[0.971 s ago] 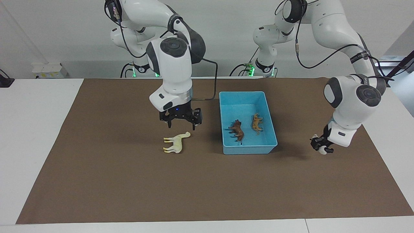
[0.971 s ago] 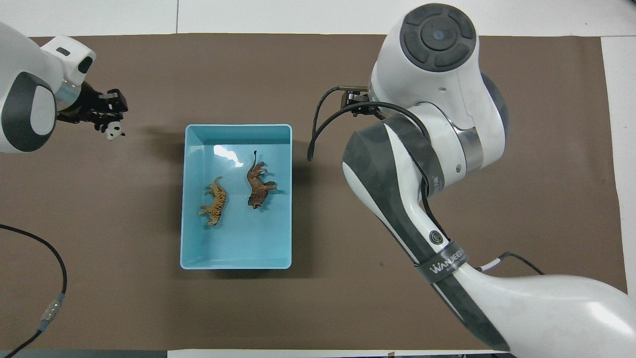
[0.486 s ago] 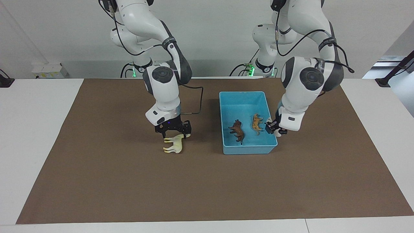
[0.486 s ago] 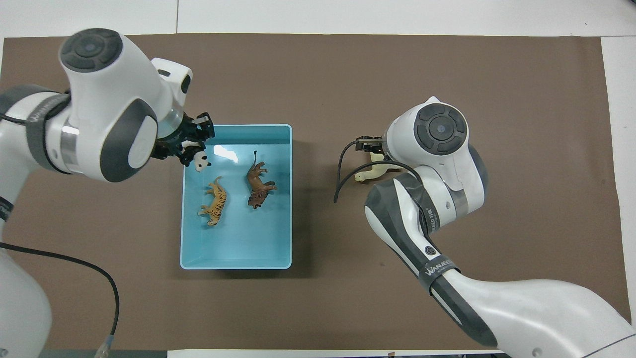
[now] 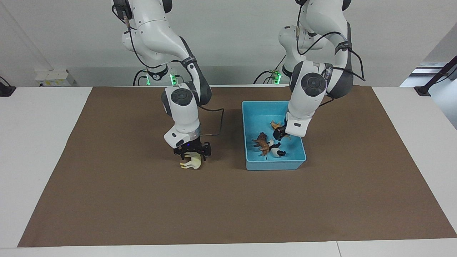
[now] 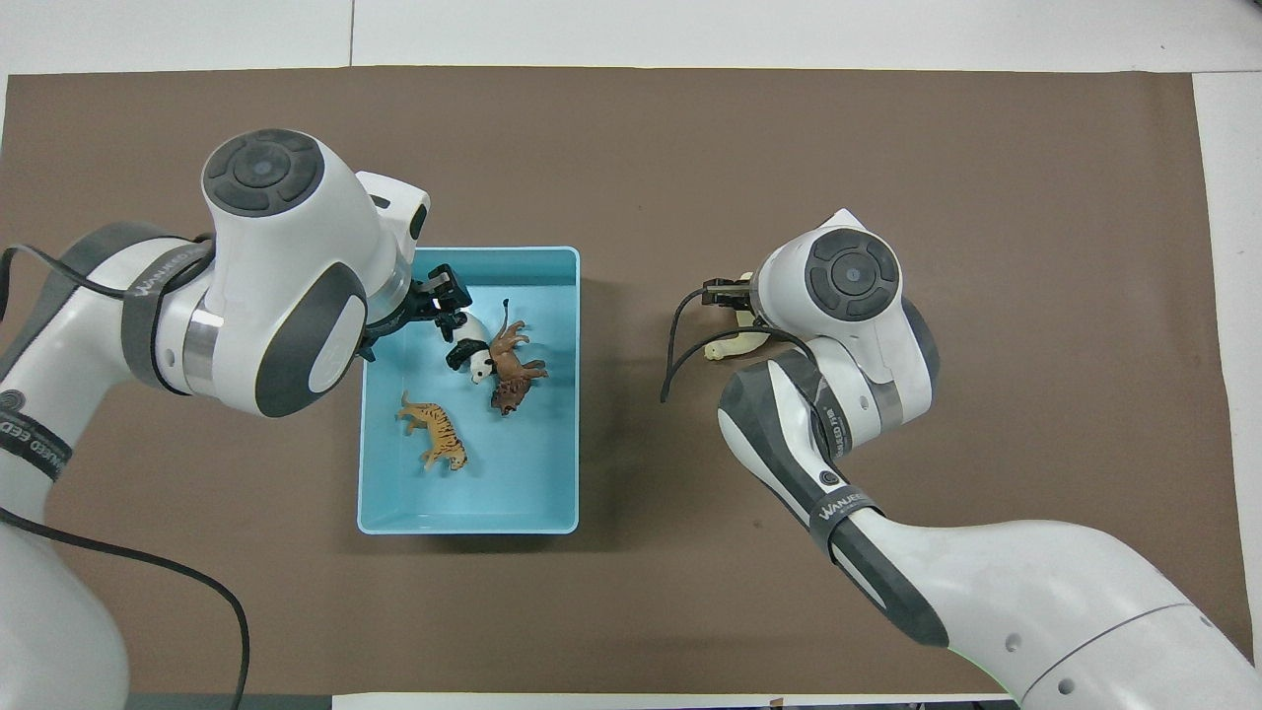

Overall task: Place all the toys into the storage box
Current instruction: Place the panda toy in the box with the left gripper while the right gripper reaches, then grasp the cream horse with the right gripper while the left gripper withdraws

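Observation:
The light blue storage box (image 5: 275,165) stands mid-table and also shows in the overhead view (image 6: 468,528). In it lie the brown lion (image 5: 261,142) (image 6: 513,367), the black-and-white panda (image 5: 275,150) (image 6: 467,353) against the lion, and the orange tiger (image 6: 434,444), half hidden in the facing view (image 5: 274,124). My left gripper (image 5: 279,135) (image 6: 449,299) hangs open above the box, by the panda. My right gripper (image 5: 192,156) is down astride the cream-white horse (image 5: 189,164) (image 6: 735,345), which lies on the mat beside the box, toward the right arm's end.
A brown mat (image 5: 142,200) covers the table, with white table showing at both ends. A black cable (image 6: 680,340) loops from the right wrist between the horse and the box.
My left gripper moved over the box and let go of the panda, which now lies by the lion. The tiger shifted nearer to the robots. My right gripper dropped onto the horse.

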Available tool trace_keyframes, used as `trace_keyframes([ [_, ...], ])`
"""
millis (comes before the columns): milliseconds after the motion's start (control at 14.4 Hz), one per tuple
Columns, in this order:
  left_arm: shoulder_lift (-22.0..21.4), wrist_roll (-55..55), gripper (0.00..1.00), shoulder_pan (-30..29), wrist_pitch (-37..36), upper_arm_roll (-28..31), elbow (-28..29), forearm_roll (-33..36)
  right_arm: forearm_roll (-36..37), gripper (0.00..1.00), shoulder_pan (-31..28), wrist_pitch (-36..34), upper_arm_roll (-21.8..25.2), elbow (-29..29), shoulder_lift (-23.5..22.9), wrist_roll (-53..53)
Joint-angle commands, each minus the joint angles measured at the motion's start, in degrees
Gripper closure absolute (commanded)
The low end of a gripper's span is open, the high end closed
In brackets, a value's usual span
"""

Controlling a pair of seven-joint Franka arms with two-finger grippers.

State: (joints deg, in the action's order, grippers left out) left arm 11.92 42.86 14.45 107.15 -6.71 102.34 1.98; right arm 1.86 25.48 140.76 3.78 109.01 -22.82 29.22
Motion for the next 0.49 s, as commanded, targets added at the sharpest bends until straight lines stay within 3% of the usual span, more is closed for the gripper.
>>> trace_keyframes([
  [0,-5.9,-11.5,0.0,-5.3,-0.4,0.8,1.9,-1.0,0.7,0.0,-1.2,2.4,-0.6,0.3,-1.3,-0.1],
  [208,-7.7,-27.5,0.0,-14.1,-8.2,0.8,-2.9,-0.7,0.7,0.0,-1.4,4.3,-0.6,0.3,-2.6,0.0],
  [278,-7.7,-32.0,0.0,-15.9,-9.8,0.9,-3.8,-0.5,0.5,0.05,-1.4,4.9,-0.6,0.3,-2.7,0.4],
  [347,-7.7,-35.0,0.0,-17.2,-11.0,0.8,-4.5,0.6,0.5,0.39,-1.2,4.9,-0.7,0.3,-2.7,1.7],
  [416,-7.7,-37.6,0.0,-17.7,-12.2,0.8,-5.1,2.4,0.5,0.99,-1.0,4.9,-0.7,0.3,-2.7,3.1],
])
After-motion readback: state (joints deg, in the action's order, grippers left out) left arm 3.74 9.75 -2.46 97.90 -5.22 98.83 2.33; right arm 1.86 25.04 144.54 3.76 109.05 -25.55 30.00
